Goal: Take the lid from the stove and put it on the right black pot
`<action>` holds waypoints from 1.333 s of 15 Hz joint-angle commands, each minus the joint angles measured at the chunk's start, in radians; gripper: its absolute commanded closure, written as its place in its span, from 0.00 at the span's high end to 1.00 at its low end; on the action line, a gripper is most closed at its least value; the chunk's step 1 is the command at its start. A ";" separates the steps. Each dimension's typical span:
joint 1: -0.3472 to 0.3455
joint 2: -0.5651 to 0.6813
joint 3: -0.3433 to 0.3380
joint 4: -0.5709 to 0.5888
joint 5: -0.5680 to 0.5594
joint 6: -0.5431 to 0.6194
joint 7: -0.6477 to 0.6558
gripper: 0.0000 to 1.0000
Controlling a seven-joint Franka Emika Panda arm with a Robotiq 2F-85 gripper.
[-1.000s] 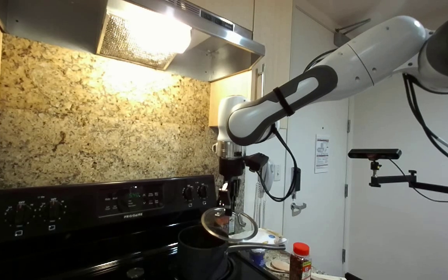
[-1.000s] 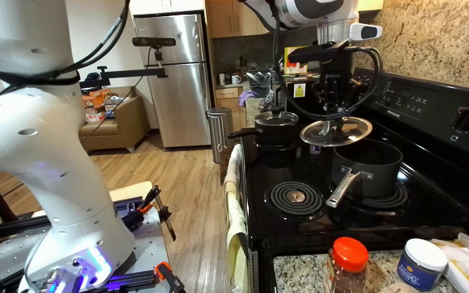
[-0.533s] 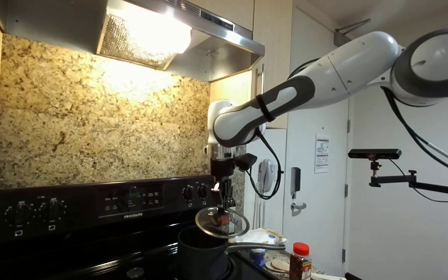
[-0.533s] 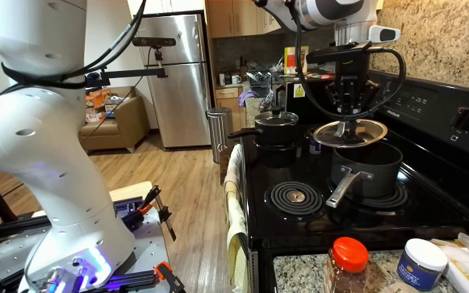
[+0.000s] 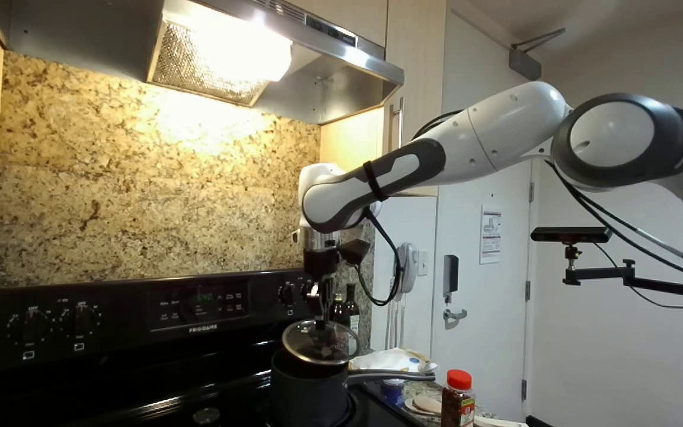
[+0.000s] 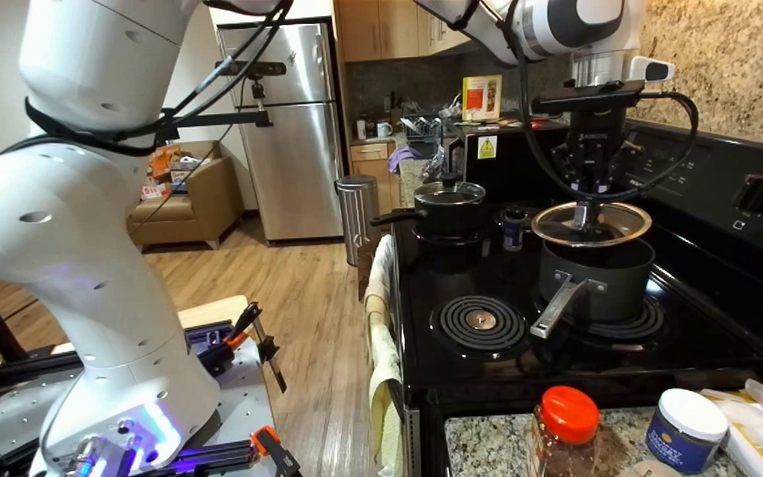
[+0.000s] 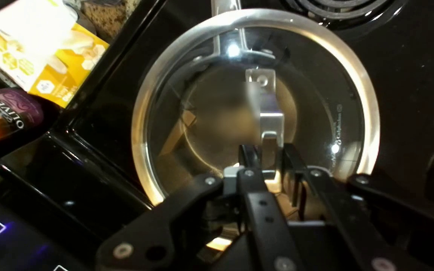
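My gripper [image 7: 269,152] is shut on the metal strap handle of the lid [image 7: 315,90], a glass lid with a shiny rim. The gripper [image 5: 320,323] holds the lid [image 5: 300,341] just above the right black pot [image 5: 309,394]. In an exterior view the lid [image 6: 554,228] covers most of the opening of the pot [image 6: 613,291] and sits slightly off toward the left. A narrow gap seems to remain; contact cannot be told. The pot stands on a coil of the black stove [image 6: 434,371], and its metal handle [image 6: 559,308] sticks out. The pot's inside shows through the glass.
A lidded black pot [image 6: 448,212] stands on another burner, with a small bottle [image 6: 512,232] near it. A red-capped jar [image 6: 567,424] and a white-lidded jar [image 6: 686,430] stand on the counter. Bottles [image 5: 350,308] stand behind the lid. The range hood [image 5: 341,65] hangs above.
The arm has carried the lid over the pot: leftward and slightly down in an exterior view, rightward and slightly down in an exterior view. The grip and the pot are unchanged.
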 commanded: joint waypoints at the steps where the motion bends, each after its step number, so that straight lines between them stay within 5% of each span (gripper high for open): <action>1: -0.017 0.072 0.031 0.142 -0.002 -0.089 -0.064 0.05; 10: -0.018 0.131 0.042 0.345 0.002 -0.308 -0.091 0.05; 14: -0.016 0.148 0.041 0.398 -0.004 -0.330 -0.097 0.05; 15: -0.010 0.126 0.036 0.329 -0.007 -0.288 -0.064 0.05; 16: -0.010 0.129 0.036 0.334 -0.007 -0.288 -0.065 0.20; 18: -0.010 0.132 0.036 0.330 -0.007 -0.288 -0.065 0.20; 19: -0.010 0.134 0.036 0.329 -0.007 -0.288 -0.064 0.05; 20: -0.014 0.136 0.039 0.326 -0.001 -0.282 -0.069 0.05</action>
